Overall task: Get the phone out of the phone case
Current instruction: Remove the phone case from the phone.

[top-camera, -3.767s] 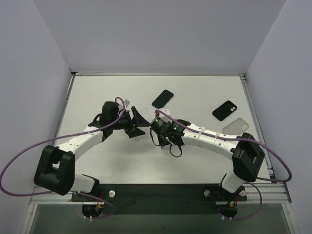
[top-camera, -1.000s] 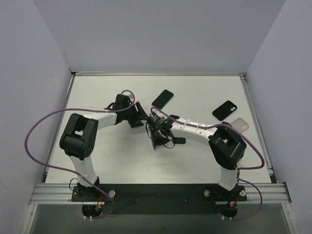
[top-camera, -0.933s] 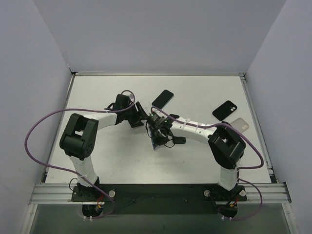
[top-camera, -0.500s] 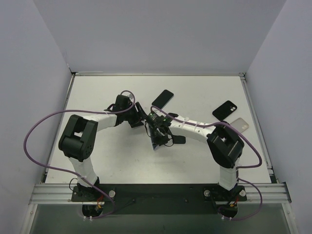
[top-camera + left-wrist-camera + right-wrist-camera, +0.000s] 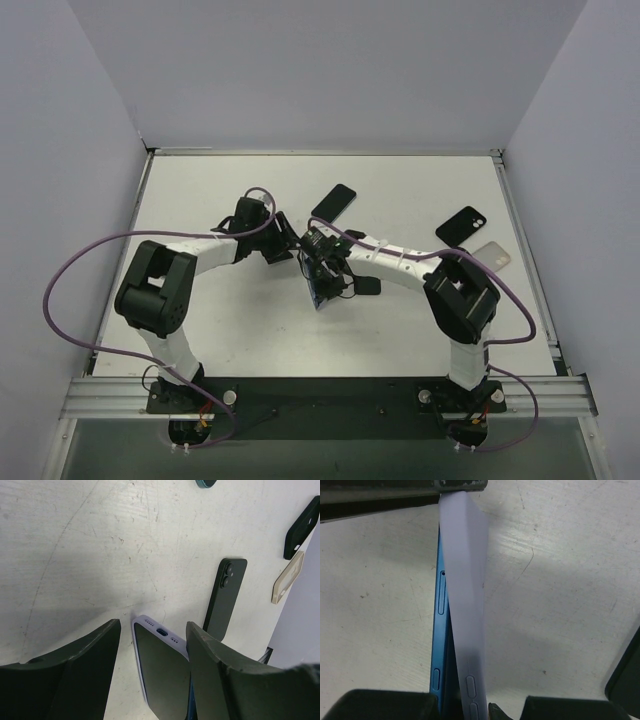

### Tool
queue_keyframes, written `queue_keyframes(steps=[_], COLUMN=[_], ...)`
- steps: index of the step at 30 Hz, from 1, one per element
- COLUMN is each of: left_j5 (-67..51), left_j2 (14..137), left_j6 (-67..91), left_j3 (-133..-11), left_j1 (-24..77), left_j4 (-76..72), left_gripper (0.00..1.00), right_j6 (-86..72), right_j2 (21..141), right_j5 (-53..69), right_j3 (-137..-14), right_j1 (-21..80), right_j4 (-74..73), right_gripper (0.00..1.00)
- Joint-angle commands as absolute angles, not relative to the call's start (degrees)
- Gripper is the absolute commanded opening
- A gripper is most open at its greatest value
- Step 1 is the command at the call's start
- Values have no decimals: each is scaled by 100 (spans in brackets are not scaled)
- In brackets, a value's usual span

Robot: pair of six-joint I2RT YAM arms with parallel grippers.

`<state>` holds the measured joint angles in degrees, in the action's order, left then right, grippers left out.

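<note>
— Lilac case (image 5: 462,580) stood half off the blue phone (image 5: 439,645), mid-tabletop (image 5: 200,200); our right end effector (image 5: 477,710) clamped the phone.
— Our left end effector (image 5: 152,626) gaped wide; we reckoned it should pinch case only.

Probably a lab: 2 arms (image 5: 200,250) in a white-walled test table (image 5: 200,190).

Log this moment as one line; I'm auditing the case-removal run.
stage: case partly peeled | right gripper: shut on blue phone | lavender case: gap open along phone's side | left gripper: straddling phone, grip unclear
</note>
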<state>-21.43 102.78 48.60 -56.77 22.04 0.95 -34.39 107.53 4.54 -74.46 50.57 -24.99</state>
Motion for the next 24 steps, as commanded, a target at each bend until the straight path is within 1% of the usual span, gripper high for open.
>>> queue_keyframes(steps=[1,11,14,16,21,24], left_j5=[-3375,-3375,-3375,-3358,-3384,-3428], left_j2=[9844,9738,9782,9800,9817,9800], left_j6=[4500,4614,4632,4632,4623,4641], left_j3=[-5212,-4808,-4702,-4685,-4702,-4729], left_j1=[2742,2953,2953,2953,2953,2953], left_j4=[1169,932,879,870,853,826], left_gripper=[65,64,64,64,63,63], right_j6=[-3533,-3437,-3401,-3445,-3630,-3569], right_j2=[11100,10855,10574,10293,9617,9746], right_j5=[-123,-263,-474,-667,-967,-810], right_j3=[-7761,-7893,-7797,-7656,-6919,-7012], right_j1=[4694,4535,4535,4526,4535,4553], right_j4=[-1529,-1564,-1486,-1302,-686,-632], right_gripper=[14,18,17,15,13,12])
